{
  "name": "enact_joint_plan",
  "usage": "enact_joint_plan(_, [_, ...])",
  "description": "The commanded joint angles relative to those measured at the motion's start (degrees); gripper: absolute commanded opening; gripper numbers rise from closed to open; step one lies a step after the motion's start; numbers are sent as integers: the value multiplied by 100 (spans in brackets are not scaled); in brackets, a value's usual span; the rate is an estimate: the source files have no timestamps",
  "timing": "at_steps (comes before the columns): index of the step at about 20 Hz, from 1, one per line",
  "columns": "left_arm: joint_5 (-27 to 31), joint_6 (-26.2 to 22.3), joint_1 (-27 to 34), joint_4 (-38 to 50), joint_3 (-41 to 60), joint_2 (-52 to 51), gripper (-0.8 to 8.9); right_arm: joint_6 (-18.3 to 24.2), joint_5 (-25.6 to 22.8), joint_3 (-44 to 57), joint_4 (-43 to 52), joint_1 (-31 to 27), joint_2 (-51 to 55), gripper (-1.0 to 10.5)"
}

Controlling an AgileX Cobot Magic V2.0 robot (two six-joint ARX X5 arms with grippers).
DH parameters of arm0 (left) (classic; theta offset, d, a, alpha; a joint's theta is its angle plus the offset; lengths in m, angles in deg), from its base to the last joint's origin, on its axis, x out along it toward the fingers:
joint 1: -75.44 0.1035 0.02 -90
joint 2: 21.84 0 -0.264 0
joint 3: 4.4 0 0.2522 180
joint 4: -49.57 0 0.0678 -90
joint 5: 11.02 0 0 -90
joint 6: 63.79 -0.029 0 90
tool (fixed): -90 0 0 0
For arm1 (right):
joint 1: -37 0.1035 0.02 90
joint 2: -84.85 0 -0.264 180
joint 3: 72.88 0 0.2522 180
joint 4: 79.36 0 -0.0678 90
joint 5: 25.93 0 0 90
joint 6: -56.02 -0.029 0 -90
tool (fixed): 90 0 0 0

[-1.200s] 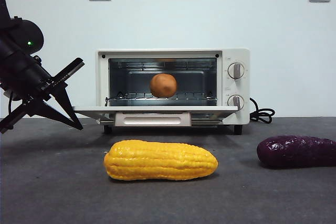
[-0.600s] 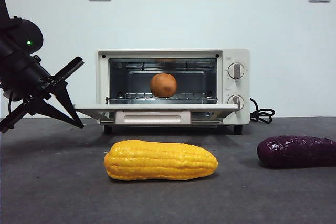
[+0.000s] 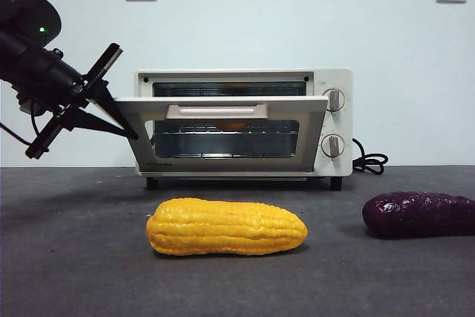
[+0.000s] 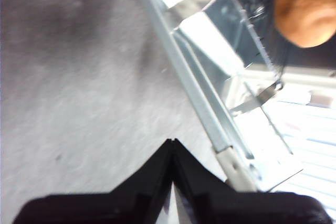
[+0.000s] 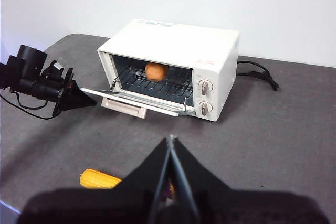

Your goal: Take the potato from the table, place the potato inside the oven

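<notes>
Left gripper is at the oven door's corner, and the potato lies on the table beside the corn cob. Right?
Not quite. The potato is not on the table; it sits on the rack inside the oven, as the right wrist view shows. The left gripper is indeed at the door's corner.

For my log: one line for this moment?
potato: in oven | door: half-raised | left gripper: shut, at door edge | right gripper: waiting

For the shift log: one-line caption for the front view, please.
Left gripper, jaws shut, at the corner of the half-raised oven door; corn cob and purple vegetable on the table.
</notes>
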Motion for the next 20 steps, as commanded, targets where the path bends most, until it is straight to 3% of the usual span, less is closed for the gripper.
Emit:
enact_joint_plan(1, [-9,363,-35,260,-22,-11,-6,-55,-2,37,-114,9,15,-12])
enact_joint_plan(15, [245,1097,-26,1231,-26,-11,-6,-76,-4,37,-114,9,15,-12])
enact_joint_plan(20, [474,1558,-26,1617,-26,-11,-6,-79,-4,37,-114,9,15,-12])
